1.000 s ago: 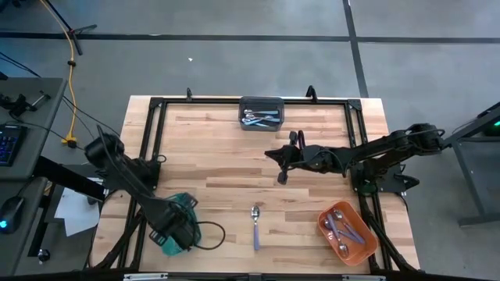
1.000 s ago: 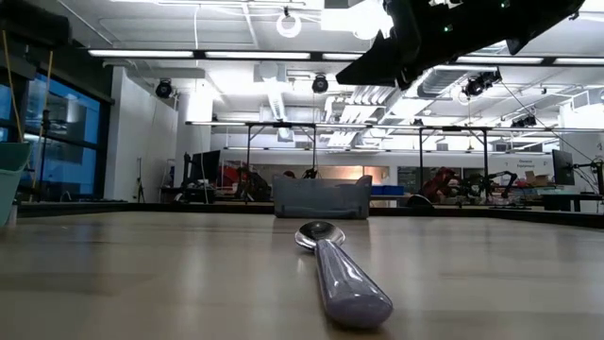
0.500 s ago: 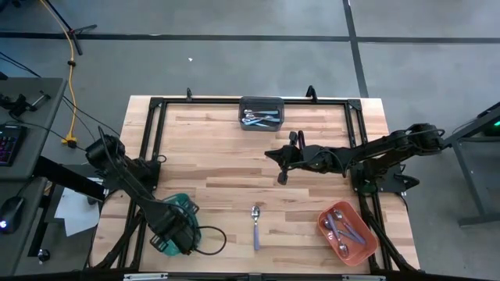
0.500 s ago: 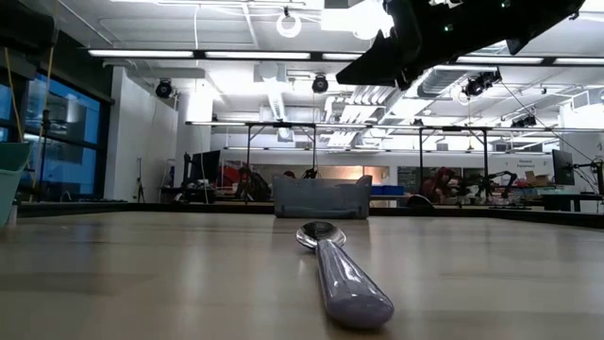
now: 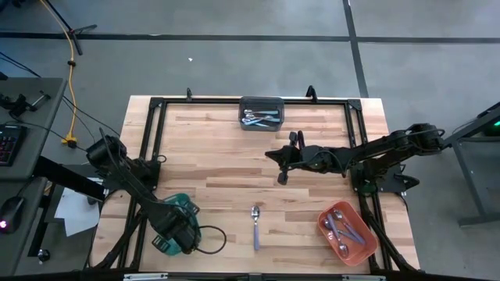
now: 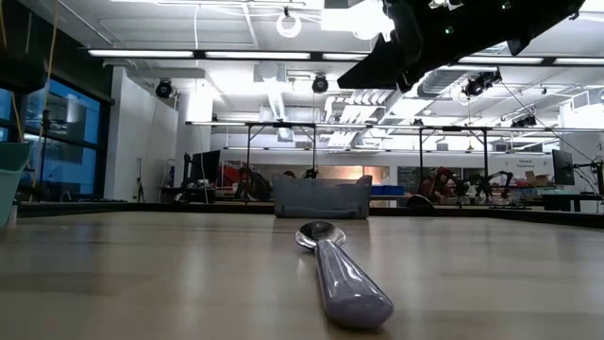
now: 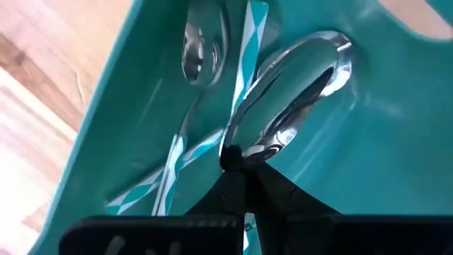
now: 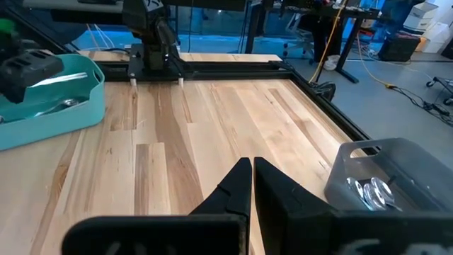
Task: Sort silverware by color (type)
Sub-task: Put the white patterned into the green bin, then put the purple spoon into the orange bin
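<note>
Wood-plank bench (image 5: 211,168), workshop room behind. Left fingers (image 7: 244,177) closed together inside green bin (image 7: 368,142), tips touching spoon (image 7: 287,106). Right fingers (image 8: 251,185) closed, empty, mid-bench. Purple spoon (image 5: 255,224) lies well apart.

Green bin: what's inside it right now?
Inside the green bin: two shiny-bowled spoons, light-blue striped handles, with the left gripper closed at one. From above, the arm hides the contents.
</note>
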`<state>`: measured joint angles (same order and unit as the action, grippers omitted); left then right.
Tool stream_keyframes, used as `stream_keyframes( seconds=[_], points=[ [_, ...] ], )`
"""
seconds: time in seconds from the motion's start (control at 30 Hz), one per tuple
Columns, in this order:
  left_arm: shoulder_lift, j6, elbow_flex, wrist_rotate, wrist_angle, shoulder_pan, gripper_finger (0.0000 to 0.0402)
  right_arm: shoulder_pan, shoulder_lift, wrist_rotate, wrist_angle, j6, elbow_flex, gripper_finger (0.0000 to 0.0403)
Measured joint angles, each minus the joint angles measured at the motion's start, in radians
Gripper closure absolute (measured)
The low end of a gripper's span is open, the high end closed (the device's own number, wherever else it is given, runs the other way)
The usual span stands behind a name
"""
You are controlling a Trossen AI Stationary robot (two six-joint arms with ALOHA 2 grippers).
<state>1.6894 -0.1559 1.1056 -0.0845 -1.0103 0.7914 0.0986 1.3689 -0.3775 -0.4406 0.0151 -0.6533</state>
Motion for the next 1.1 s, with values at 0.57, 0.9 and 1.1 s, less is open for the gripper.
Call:
stream_keyframes(
  seconds=[0.57, 0.9, 1.1],
  points=[
    [-0.014, -0.122, 0.001, 0.017, -0.003, 0.008, 0.0338, 0.01, 0.0, 0.012, 0.077, -0.047, 0.0, 0.0387],
    [-0.269, -0.287, -0.116, 0.205, 0.261, -0.019, 0.0398, 0.111, 0.048, 0.033, 0.153, -0.306, 0.0, 0.0307],
    [-0.442, -0.263, -0.383, 0.237, 0.755, -0.09, 0.0401, 0.16, 0.183, 0.157, 0.106, -0.491, 0.0, 0.0257]
  ],
)
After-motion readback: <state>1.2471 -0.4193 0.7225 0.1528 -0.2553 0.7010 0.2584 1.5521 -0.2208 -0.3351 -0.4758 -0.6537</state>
